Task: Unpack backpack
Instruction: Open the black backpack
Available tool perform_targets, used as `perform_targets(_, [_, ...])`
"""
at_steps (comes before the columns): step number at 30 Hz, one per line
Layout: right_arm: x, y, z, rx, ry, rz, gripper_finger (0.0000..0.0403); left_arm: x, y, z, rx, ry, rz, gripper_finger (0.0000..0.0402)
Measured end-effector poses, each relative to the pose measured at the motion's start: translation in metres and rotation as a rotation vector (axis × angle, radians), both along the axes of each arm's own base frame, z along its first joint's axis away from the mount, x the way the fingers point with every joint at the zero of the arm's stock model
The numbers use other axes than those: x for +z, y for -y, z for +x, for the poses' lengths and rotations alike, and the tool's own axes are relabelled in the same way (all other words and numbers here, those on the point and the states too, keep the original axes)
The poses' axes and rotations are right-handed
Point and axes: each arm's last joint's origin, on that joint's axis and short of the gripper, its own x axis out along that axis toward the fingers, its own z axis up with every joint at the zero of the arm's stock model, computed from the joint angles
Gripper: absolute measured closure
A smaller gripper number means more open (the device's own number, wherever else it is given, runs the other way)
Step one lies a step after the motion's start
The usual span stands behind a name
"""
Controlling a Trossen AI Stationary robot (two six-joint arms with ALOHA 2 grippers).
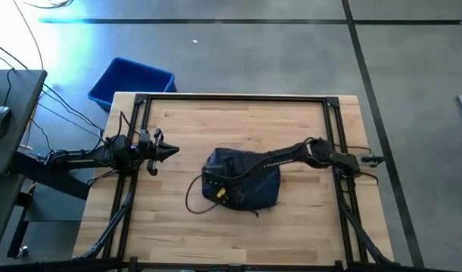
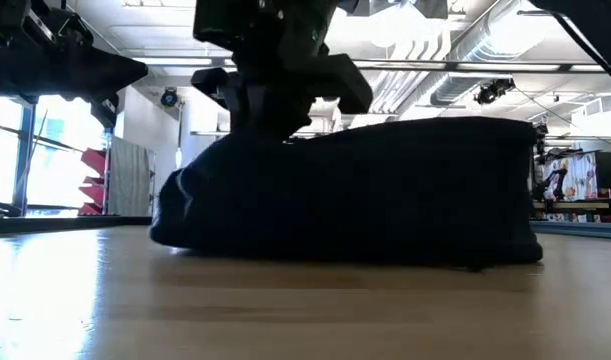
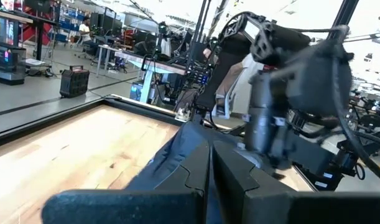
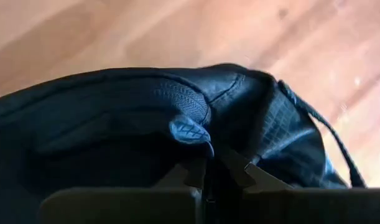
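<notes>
The dark navy backpack [image 1: 246, 181] lies slumped on its side in the middle of the wooden table; the low view shows it as a low dark mound [image 2: 385, 190]. My right gripper [image 1: 215, 183] reaches from the table's right over the backpack's left end, fingers shut and pointing steeply down. In the right wrist view the shut fingertips [image 4: 208, 171] stand just over the fabric beside a small woven tab [image 4: 190, 132]. My left gripper [image 1: 170, 153] waits shut above the table's left side, pointing level toward the backpack. My right gripper comes at the backpack's top from above, at its left end [image 2: 270, 135]. Whether its shut fingertips touch the fabric, I cannot tell; nothing is between them.
A dark strap or cord [image 1: 194, 195] loops from the backpack onto the table at its left. A bright blue bin [image 1: 132, 81] stands on the floor beyond the table's far left corner. A black frame [image 1: 234, 98] runs along the table's edges.
</notes>
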Motion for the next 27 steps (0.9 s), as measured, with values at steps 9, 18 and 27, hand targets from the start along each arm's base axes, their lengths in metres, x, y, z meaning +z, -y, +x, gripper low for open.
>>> perform_targets(9, [0.021, -0.013, 0.003, -0.090, 0.126, -0.241, 0.0385, -0.001, 0.000, 0.000, -0.012, -0.009, -0.045, 0.0402])
perform_targets(18, [0.063, -0.033, 0.003, -0.114, 0.257, -0.359, 0.0244, -0.008, 0.001, 0.001, -0.028, -0.077, -0.132, 0.0402])
perform_targets(27, [0.118, -0.045, -0.042, -0.314, 0.149, -0.118, 0.0155, 0.003, 0.007, 0.000, -0.273, 0.015, -0.213, 0.0402])
